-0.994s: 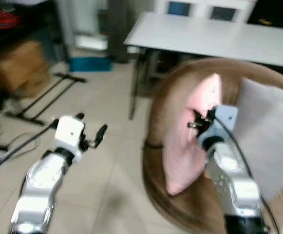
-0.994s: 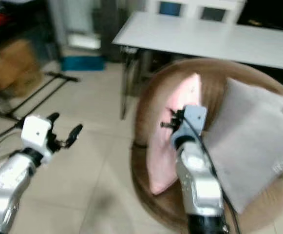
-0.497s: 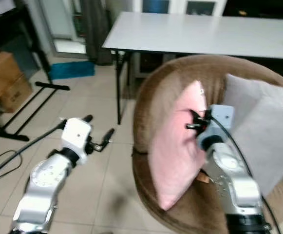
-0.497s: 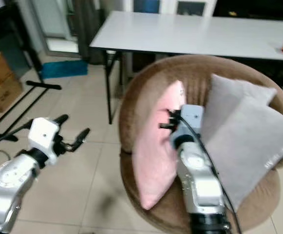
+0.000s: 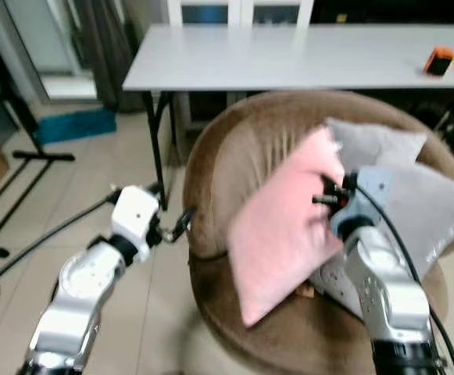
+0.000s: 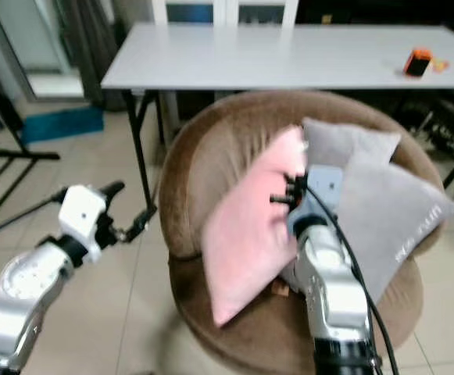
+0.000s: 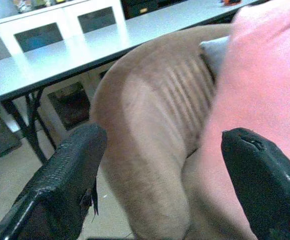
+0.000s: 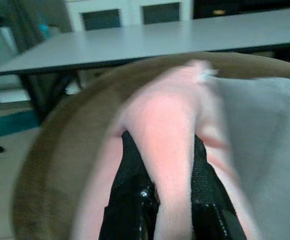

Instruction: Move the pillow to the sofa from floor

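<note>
Right gripper (image 8: pixel 157 200) is clamped on a fold of the soft pink square pillow (image 5: pixel 285 226), black fingers (image 8: pixel 130 170) pinching the fabric on both sides, probably because a pinch of cloth is the only purchase a narrow two-finger hand gets on something this floppy. The pillow is already off the floor and over the round brown plush sofa chair (image 5: pixel 234 148): it hangs tilted from the right gripper, not yet set down, near the two grey cushions (image 5: pixel 422 203) beside it. Grip not yet let go, so the placing is still to come, release pending. Left gripper (image 5: pixel 168 226) is spread wide with nothing between its fingers, hovering just beside the sofa's outer edge, seemingly on standby. White table (image 5: pixel 289 55) stands behind the sofa with a small orange object (image 5: pixel 439 59) on it. Versus a second ago: the camera has swung and come closer, so the whole scene has shifted; the pillow hung more upright then and now hangs more slanted, with the right gripper holding on throughout.
</note>
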